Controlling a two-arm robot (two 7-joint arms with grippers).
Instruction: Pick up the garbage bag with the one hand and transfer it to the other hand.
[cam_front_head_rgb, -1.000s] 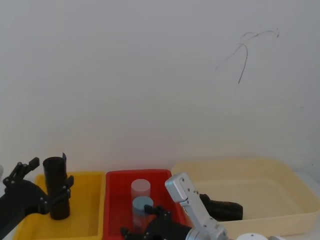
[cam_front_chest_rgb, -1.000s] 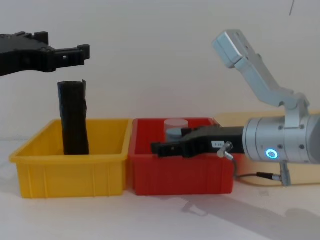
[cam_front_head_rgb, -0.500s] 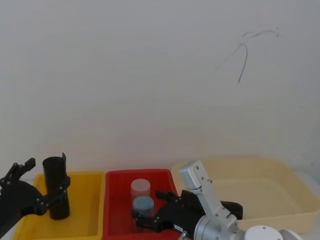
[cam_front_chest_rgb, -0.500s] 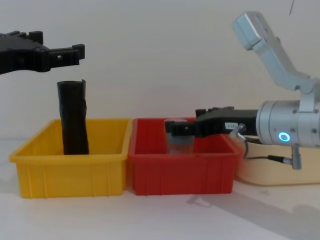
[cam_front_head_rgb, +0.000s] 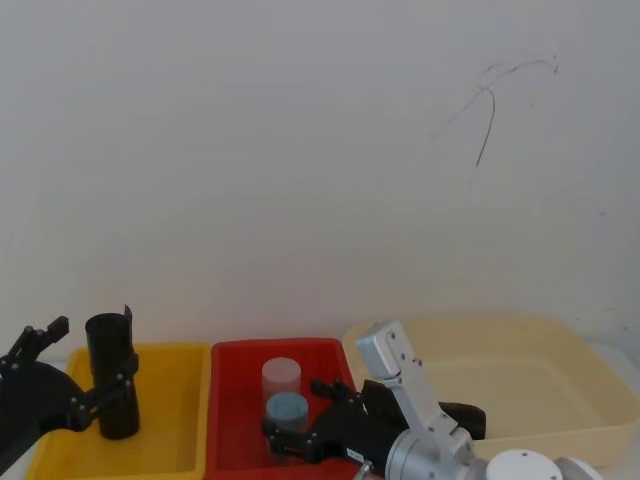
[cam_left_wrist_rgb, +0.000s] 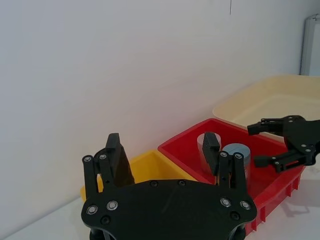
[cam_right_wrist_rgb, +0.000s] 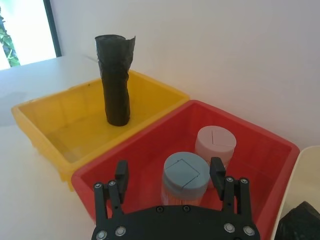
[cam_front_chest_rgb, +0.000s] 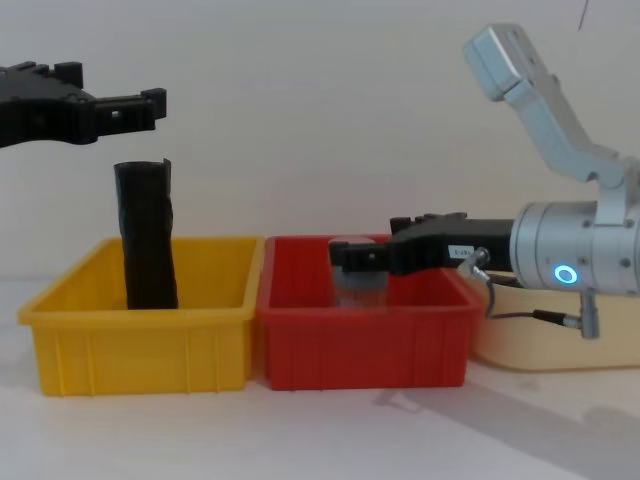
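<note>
Main risk: grabbing the wrong roll. The wide beige plastic tray (cam_front_head_rgb: 540, 385), lower right of the head view, holds the garbage bag (cam_front_head_rgb: 462, 420), a black plastic roll lying on its side, part hidden behind the right arm, untouched. The yellow plastic bin (cam_front_chest_rgb: 140, 345), lower left of the chest view, holds a lookalike, an upright creased black roll (cam_front_chest_rgb: 148, 235) with a ragged flap at its top rim. The left gripper (cam_left_wrist_rgb: 162, 144) hangs above that one at upper left of the chest view, fingers spread, empty. A straight drop from there would likely take the decoy. The right gripper (cam_right_wrist_rgb: 169, 166) is released and empty too, over the red plastic bin (cam_front_chest_rgb: 360, 345) at centre, pointing away from the tray. Swinging it round to the bag could clip the tray wall or the two lidded cups, blue (cam_right_wrist_rgb: 186, 175) and pale pink (cam_right_wrist_rgb: 215, 142). A lying roll may also roll or squash under a pinch, giving a weak hold for the handover.
</note>
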